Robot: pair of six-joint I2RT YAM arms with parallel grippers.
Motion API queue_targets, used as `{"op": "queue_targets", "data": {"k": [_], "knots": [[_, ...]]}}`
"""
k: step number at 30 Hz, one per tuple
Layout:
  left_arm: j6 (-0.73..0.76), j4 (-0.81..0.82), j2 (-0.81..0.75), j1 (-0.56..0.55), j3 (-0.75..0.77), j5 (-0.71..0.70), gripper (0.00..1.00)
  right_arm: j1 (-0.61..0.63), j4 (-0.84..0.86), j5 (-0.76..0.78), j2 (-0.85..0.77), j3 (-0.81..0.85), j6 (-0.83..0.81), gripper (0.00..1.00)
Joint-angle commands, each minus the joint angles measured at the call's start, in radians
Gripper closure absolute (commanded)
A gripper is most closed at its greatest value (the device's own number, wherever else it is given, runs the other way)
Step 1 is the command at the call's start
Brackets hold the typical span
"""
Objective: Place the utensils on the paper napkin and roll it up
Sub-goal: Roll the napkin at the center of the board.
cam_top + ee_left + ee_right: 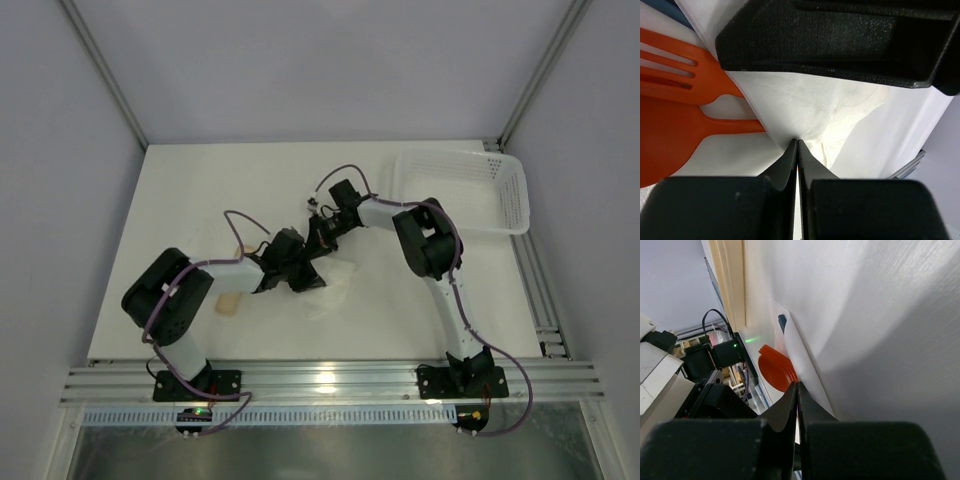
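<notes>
The white paper napkin (338, 285) lies mid-table, partly under both wrists. In the left wrist view an orange fork (675, 75) and an orange spoon (670, 145) lie side by side on it, and a fold of the napkin (805, 100) covers their handles. My left gripper (797, 141) is shut, pinching that fold. My right gripper (797, 384) is shut at the napkin's raised edge (802, 357), right beside the orange utensil heads (774, 370). A dark tip (782, 322) pokes out from the fold. From above, the arms hide the utensils.
A white perforated basket (515, 190) stands at the back right. A beige piece (229, 303) lies left of the napkin beside my left arm. The right gripper's black body (840, 40) hangs close above my left fingers.
</notes>
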Motion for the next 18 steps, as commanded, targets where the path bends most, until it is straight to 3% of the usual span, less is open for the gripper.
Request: {"op": "queue_targets", "data": {"k": [1, 18], "knots": [[-0.013, -0.046, -0.016, -0.006, -0.016, -0.020, 1.00, 0.002, 0.074, 0.071, 0.051, -0.068, 0.013, 0.96], [-0.082, 0.001, -0.007, -0.003, -0.085, -0.051, 1.00, -0.092, 0.137, -0.030, 0.002, -0.243, -0.081, 0.96]]}}
